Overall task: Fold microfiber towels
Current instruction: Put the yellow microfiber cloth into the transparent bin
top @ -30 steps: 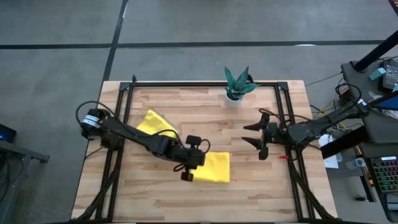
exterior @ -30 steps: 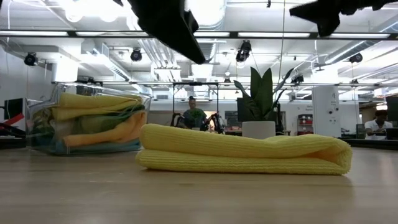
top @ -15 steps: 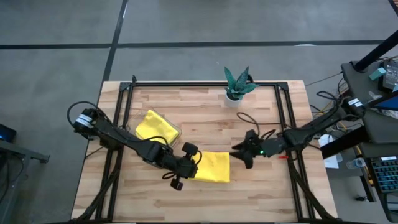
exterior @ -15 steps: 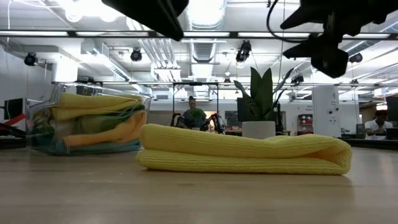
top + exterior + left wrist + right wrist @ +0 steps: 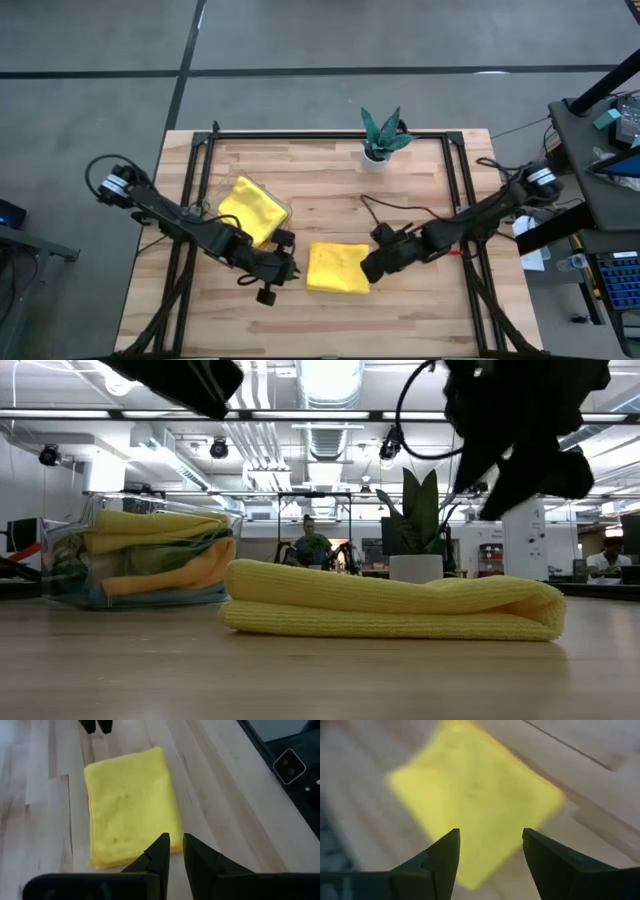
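A folded yellow microfiber towel (image 5: 337, 268) lies flat on the wooden table (image 5: 420, 310), and the low view shows its stacked layers (image 5: 390, 610). My left gripper (image 5: 288, 268) hovers just off the towel's left edge, its fingers (image 5: 175, 845) shut with nothing between them. My right gripper (image 5: 372, 264) hangs open above the towel's right edge; in its wrist view the towel (image 5: 475, 805) lies beyond the spread fingers (image 5: 490, 842). In the low view both grippers stay above the towel without touching it.
A clear plastic tray (image 5: 283, 212) at the back left holds more folded towels, with a yellow one (image 5: 250, 205) on top, and it also shows in the low view (image 5: 140, 560). A small plant in a white pot (image 5: 380, 135) stands at the far edge. Black frame rails run along both sides.
My left gripper has drawn back toward the table's left edge, off the towel, and its left part is now uncovered. My right gripper has come down and toward the left, rolling its wrist, and hangs over the towel's right edge. The towel has not moved.
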`<action>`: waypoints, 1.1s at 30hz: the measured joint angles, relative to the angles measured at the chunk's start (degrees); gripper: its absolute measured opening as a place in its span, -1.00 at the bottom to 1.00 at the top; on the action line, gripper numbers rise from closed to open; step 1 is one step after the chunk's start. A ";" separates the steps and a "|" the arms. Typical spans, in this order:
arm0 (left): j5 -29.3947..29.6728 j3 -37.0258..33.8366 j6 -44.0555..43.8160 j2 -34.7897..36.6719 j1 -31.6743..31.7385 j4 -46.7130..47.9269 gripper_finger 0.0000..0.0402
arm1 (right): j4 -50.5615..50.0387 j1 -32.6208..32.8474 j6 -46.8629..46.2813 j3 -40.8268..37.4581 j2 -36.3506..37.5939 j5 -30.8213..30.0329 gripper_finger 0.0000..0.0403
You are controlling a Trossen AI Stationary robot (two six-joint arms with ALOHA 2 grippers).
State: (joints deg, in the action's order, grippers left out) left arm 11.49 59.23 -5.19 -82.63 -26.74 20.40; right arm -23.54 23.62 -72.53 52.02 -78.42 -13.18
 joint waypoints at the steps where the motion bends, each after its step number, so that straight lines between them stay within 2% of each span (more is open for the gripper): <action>1: 0.09 -0.75 -0.43 0.53 -0.13 -0.39 -0.80 | -3.04 0.00 -1.40 1.48 -1.57 -0.26 0.02; 5: 0.58 -2.32 -1.90 1.24 -0.85 -0.51 -0.80 | -11.28 0.00 -6.21 5.62 -7.38 0.59 0.02; 9: 1.18 -3.30 -1.92 1.26 -1.65 -0.72 -0.80 | -10.47 0.00 -6.44 8.26 -11.68 2.51 0.09; 14: 1.63 -4.92 -2.03 1.24 -1.91 -1.05 -0.80 | -10.39 -0.02 -6.41 10.38 -15.59 3.11 0.28; 18: 2.47 -5.40 -2.04 1.24 -2.33 -1.96 -0.80 | -8.97 -0.02 -6.54 10.54 -17.80 2.88 0.41; 23: 3.69 -5.40 -1.99 1.24 -2.32 -2.70 -0.80 | -3.86 -0.28 -6.38 9.76 -20.26 2.22 0.48; 28: 3.93 -5.42 -1.97 1.24 -2.29 -3.59 -0.80 | -0.74 -0.43 -5.43 9.70 -22.01 -1.59 0.41; 33: 4.06 -5.46 -1.97 1.24 -2.29 -4.00 -0.80 | 0.64 -0.76 -2.66 9.61 -22.64 -4.58 0.10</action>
State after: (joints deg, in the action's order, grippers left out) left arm 15.55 53.77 -7.16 -81.38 -29.04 16.40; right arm -22.90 22.85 -75.19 61.63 -101.06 -17.76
